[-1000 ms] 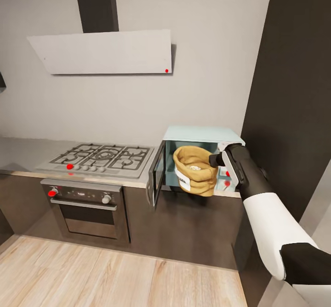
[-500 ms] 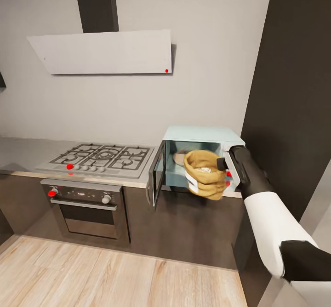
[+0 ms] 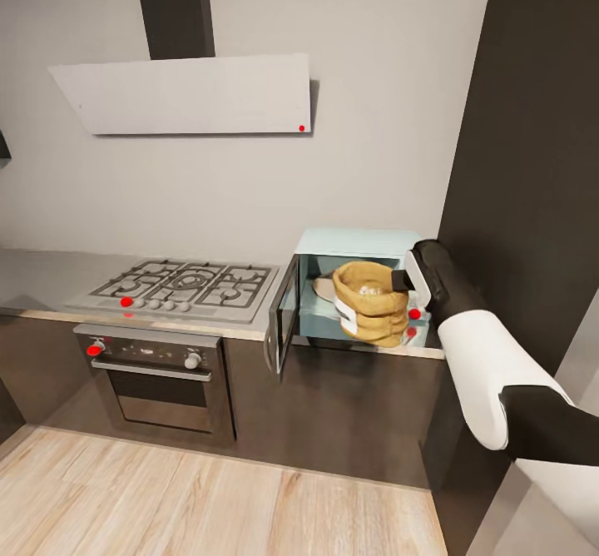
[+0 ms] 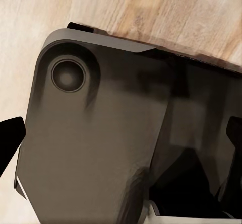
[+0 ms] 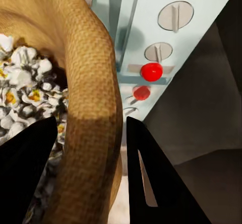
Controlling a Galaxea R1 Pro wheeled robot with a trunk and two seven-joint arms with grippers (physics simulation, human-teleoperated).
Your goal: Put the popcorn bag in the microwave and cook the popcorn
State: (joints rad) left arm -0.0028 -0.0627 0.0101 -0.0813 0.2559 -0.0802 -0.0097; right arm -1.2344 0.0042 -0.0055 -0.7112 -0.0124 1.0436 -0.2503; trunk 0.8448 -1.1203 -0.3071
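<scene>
The tan popcorn bag [image 3: 370,310] hangs in the mouth of the pale blue microwave [image 3: 358,244], whose dark glass door [image 3: 283,315] stands swung open to the left. My right gripper [image 3: 405,281] is shut on the bag's rolled rim at its right side. In the right wrist view the rim [image 5: 88,98] runs between the two black fingers [image 5: 25,168], and whitish popcorn [image 5: 22,83] lies inside the bag. The knob panel with its two red dots [image 5: 151,71] is just beyond. My left gripper [image 4: 121,138] has its fingertips wide apart over a dark part of the robot.
A gas hob [image 3: 183,285] sits in the grey countertop [image 3: 33,277] left of the microwave, over a black-and-steel oven [image 3: 158,373]. A white hood [image 3: 187,94] hangs above. A tall dark cabinet [image 3: 532,165] stands close on the right. Wood plank floor [image 3: 166,498] lies below.
My right arm has carried the bag to the right and then up and forward, from in front of the open door into the microwave's opening.
</scene>
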